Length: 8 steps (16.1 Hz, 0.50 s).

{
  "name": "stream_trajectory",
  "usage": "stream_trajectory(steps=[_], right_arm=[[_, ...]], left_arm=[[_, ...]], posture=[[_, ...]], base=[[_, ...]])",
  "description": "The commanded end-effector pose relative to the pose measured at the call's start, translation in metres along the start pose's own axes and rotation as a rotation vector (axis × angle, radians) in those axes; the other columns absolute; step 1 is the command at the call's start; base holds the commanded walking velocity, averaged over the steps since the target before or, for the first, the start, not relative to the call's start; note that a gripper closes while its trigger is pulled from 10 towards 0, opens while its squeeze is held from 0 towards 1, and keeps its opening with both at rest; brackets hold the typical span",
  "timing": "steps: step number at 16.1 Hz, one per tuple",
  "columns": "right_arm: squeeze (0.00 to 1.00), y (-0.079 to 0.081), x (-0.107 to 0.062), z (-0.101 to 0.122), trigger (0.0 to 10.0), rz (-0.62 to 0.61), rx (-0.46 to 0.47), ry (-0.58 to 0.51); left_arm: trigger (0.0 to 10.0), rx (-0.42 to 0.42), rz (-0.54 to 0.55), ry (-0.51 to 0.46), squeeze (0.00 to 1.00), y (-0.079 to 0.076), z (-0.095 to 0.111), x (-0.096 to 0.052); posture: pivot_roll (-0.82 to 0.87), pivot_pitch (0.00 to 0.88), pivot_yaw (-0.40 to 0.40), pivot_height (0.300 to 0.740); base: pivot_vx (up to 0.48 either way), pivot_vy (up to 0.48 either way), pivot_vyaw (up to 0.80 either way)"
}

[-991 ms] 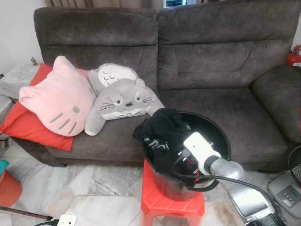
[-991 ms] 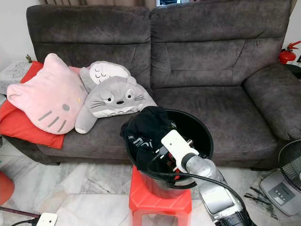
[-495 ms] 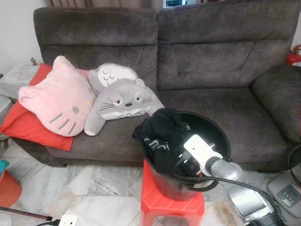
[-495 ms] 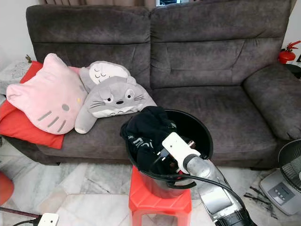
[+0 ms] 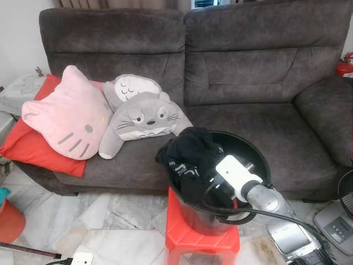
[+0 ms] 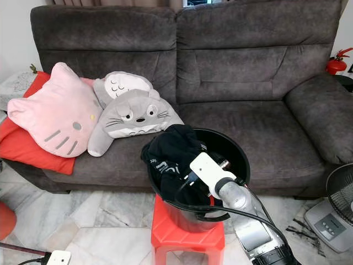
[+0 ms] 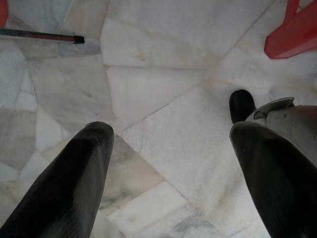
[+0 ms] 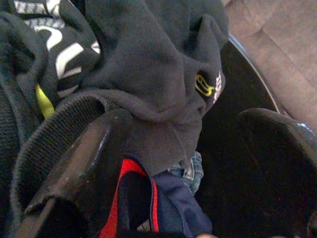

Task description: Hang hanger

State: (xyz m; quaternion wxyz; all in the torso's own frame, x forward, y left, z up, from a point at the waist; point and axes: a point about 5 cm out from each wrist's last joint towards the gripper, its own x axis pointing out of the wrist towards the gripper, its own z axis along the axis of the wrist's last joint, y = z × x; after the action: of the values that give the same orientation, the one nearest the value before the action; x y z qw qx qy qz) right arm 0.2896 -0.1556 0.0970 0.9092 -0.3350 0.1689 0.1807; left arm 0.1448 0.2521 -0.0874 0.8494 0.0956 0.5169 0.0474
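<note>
A black bucket (image 5: 260, 159) stands on a red stool (image 5: 201, 236) in front of the sofa. Dark clothes fill it, and a black garment (image 5: 190, 148) spills over its left rim. My right arm reaches into the bucket, its white wrist block (image 5: 236, 176) above the clothes. In the right wrist view my right gripper (image 8: 185, 119) is open, its fingers straddling a black garment with white lettering (image 8: 148, 64); blue-and-red fabric (image 8: 143, 198) lies below it. My left gripper (image 7: 173, 131) hangs open over the marble floor, holding nothing.
A dark grey sofa (image 5: 265, 83) carries a pink cat cushion (image 5: 69, 113), a grey plush (image 5: 140, 113) and a red cushion (image 5: 33, 148). A fan (image 6: 342, 193) stands at the right, an orange bucket (image 5: 10, 218) at the left. A thin rod (image 7: 39, 34) lies on the floor.
My right wrist has shifted only slightly over the bucket, dipping and coming back a little. The clothes, bucket and cushions have not moved.
</note>
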Motion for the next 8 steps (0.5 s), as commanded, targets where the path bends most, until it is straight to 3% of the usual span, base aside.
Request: stream_trajectory(steps=[1,6,8], right_arm=[[0.0,0.003,0.002,0.004,10.0,0.006,-0.011,-0.017],[0.0,0.014,0.006,0.002,10.0,0.079,-0.055,-0.015],[0.0,0.019,0.007,-0.001,10.0,0.103,-0.052,0.008]], left_arm=[[10.0,0.012,0.011,0.013,0.0,0.003,-0.005,-0.001],[10.0,0.008,0.027,0.018,0.0,0.016,-0.009,-0.003],[10.0,0.01,0.026,0.017,0.0,0.013,-0.008,-0.003]], posture=[[-0.2,0.0,0.059,0.732],[-0.19,0.0,0.055,0.732],[-0.19,0.0,0.056,0.732]], base=[[0.0,0.0,0.0],[0.0,0.0,0.0],[0.0,0.0,0.0]])
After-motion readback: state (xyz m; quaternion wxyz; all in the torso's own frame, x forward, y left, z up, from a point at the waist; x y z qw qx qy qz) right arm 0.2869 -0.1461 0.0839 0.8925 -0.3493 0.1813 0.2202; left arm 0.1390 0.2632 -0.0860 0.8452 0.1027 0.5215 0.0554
